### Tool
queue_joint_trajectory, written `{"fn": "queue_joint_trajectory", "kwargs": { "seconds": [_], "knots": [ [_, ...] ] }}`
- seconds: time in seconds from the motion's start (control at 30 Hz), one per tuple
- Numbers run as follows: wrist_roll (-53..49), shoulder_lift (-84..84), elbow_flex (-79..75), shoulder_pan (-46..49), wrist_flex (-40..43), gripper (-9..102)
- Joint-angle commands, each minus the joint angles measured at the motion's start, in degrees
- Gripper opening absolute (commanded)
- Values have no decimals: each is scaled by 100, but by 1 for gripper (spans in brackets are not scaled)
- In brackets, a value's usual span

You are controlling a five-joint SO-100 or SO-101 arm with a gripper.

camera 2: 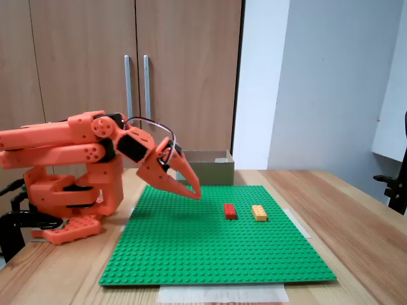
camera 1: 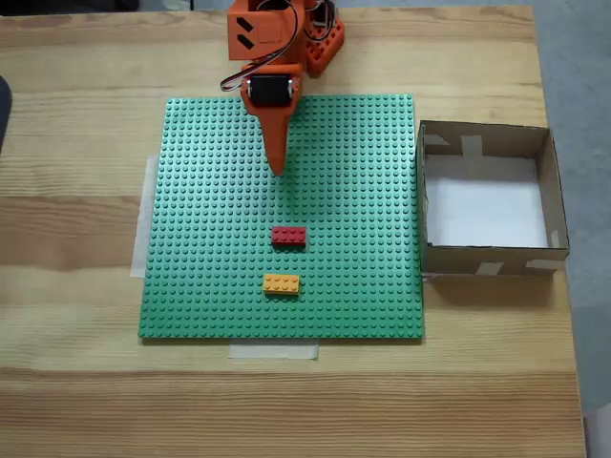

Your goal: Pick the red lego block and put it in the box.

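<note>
The step in hand looks like the reach toward the red lego block (camera 1: pixel 288 236), which lies flat on the green studded baseplate (camera 1: pixel 210 286), long side across the view from above, with the orange-yellow brick (camera 1: pixel 281 283) just below it and apart from it. The orange gripper (camera 1: pixel 278 168) hangs over the upper middle of the plate in that view, well short of the red brick, and its 2 fingers look pressed together into 1 point; in the side-on fixed view the tip (camera 2: pixel 196 195) sits low, just above the studs, pointing down and forward. To do this well, I judge that the fingers should spread before the tip travels on, then come down with 1 finger on each long side of the red brick, so the grip spans the narrow width. Keeping the approach from the arm's side should spare the orange-yellow brick a nudge. If the brick is pressed onto the studs, a firm pinch and a straight lift would serve better than a drag. The box (camera 1: pixel 551 191) stands off the plate's right edge in the view from above, open, with its white bottom bare.
</note>
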Motion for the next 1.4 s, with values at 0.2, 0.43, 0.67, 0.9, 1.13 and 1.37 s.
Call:
{"fn": "queue_joint_trajectory", "kwargs": {
  "seconds": [0.2, 0.43, 0.67, 0.9, 1.13, 1.37],
  "knots": [
    [-79, 44, 35, -53, 18, -1],
    [0, 44, 35, 18, 18, -1],
    [-44, -53, -62, -9, 114, -1],
    [-202, -958, -905, 26, 229, -1],
    [-343, -1907, -1811, 35, 264, -1],
    [-378, -2751, -2602, 44, 378, -1]
  ]
}}
